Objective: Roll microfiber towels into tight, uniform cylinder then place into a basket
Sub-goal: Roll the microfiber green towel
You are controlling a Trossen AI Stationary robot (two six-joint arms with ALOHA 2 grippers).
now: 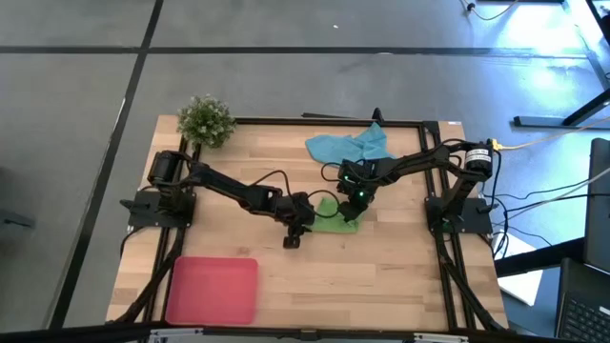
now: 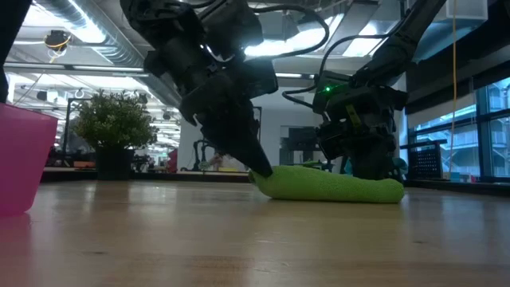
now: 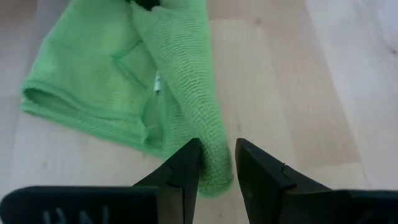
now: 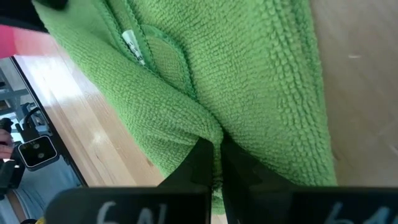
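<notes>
**Lime green towel half-rolled, pinched at one end**

Lime green microfiber towel [image 1: 339, 215] lying near mid-table on the wooden table [image 1: 381, 276], partly rolled: a thick ribbed roll along one edge, a flat folded flap still spread beside it. Left gripper [image 3: 217, 171] down at one end of the roll, fingers part open with that end's tip between them, not yet squeezed. Right gripper [image 4: 216, 163] down at the opposite end, under the green indicator light, fingers drawn almost closed on a pleat of the cloth. Seen from table height as a low green sausage [image 2: 331, 185] resting on the wood, one dark gripper at each end.

Grippers set this way, judging by the pose, to keep both ends of the roll level so the cylinder winds evenly and stays tight. Flat flap not yet taken up, so rolling looks unfinished.

Light blue towel [image 1: 349, 147] crumpled at the far edge of the table, untouched, just behind the right arm. Pinkish-red basket [image 1: 213, 290] at the near left corner, well apart from both grippers, nothing visible inside. Small bushy plant [image 1: 206, 120] at the far left corner, clear of the work.
</notes>
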